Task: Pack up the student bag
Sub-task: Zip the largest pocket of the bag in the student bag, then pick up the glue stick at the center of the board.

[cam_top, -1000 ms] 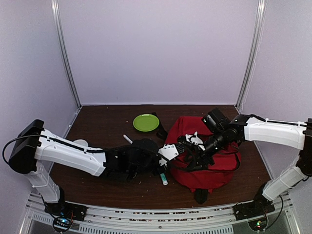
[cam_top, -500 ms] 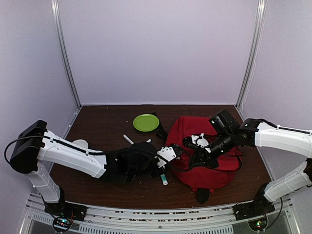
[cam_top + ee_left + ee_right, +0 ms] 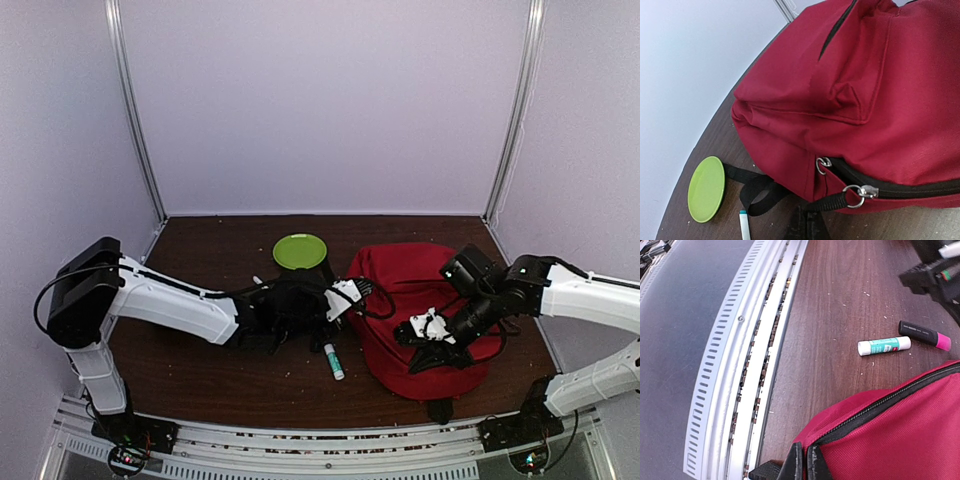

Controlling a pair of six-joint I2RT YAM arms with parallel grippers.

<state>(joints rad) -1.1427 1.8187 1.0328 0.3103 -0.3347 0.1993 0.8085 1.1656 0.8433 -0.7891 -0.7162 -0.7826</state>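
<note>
While the red student bag (image 3: pixel 430 290) lies right of centre on the table (image 3: pixel 200 250), long axis front to back, both grippers are closed against it. The left gripper (image 3: pixel 357 290) seems to pinch the zipper pull (image 3: pixel 860 194) at its left edge, and the right gripper (image 3: pixel 420 335) nips its near seam.

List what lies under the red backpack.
A black strap loops out from beneath the backpack toward the green plate. Whatever else lies under it is covered by the fabric.
</note>
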